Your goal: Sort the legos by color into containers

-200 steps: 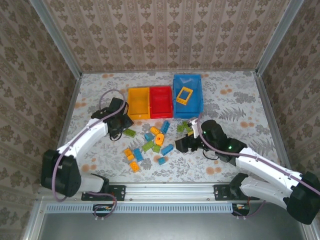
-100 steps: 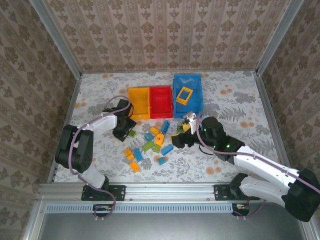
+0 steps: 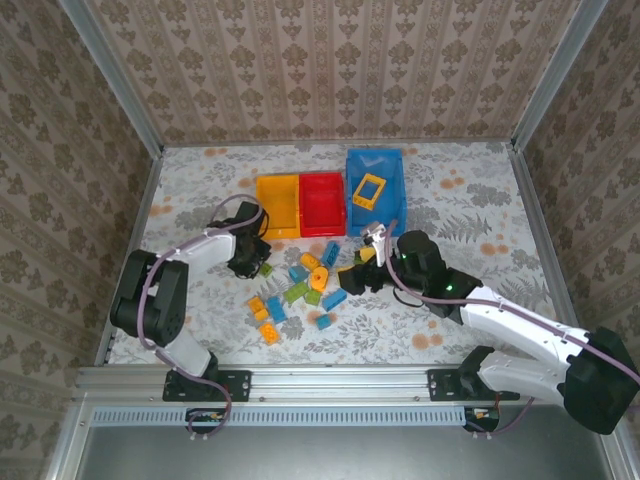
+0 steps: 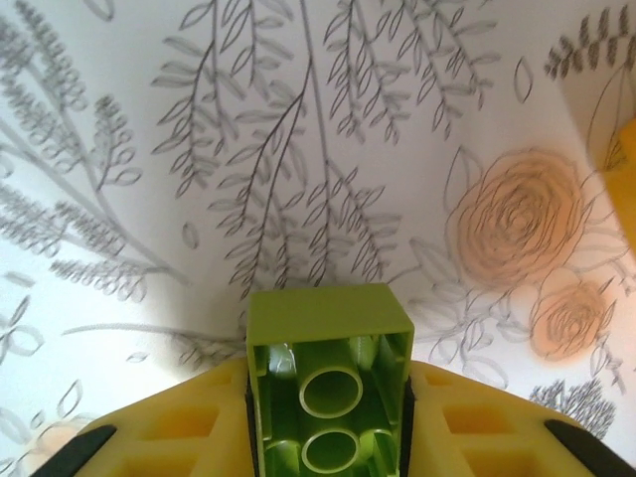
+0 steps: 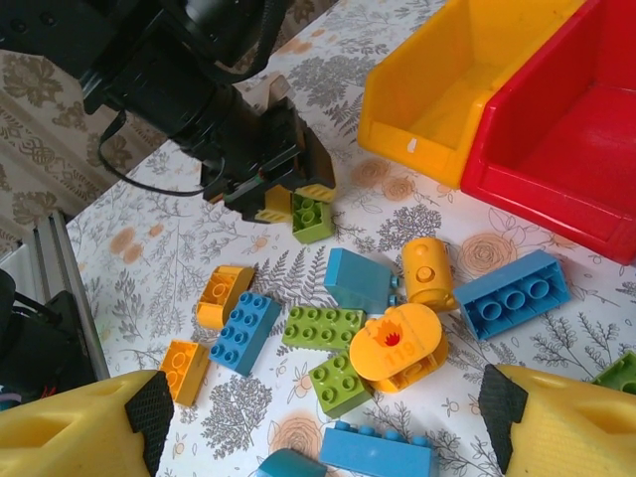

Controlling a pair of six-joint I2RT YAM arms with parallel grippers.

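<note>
1. My left end effector (image 3: 247, 258) is down at the left of the tabletop (image 3: 460, 200), just in front of the near left corner of the yellow-orange bin (image 3: 278, 205). It is clamped narrow on a green brick (image 4: 328, 383). In the left wrist view my yellow fingers (image 4: 189, 427) press on both sides of the brick, and its hollow underside faces the camera. I cannot tell whether the brick touches the tabletop.
2. The yellow-orange bin stands open with nothing showing inside it, and its right wall touches the red bin (image 3: 322, 203).
3. The loose legos (image 3: 300, 290) lie scattered on the tabletop in front of these two bins, between my two arms. They are blue, green and yellow-orange bricks. In the right wrist view an orange round piece (image 5: 399, 346) sits among them, touching a green one.
4. The red bin also shows a bare floor.
5. The blue bin (image 3: 390, 165) stands just right of the red bin and reaches farther back. A yellow-orange frame piece (image 3: 368, 189) lies inside it.
6. My right end effector (image 3: 360, 265) hangs at the right edge of the legos with its fingers spread wide and nothing between them (image 5: 323, 407).
</note>
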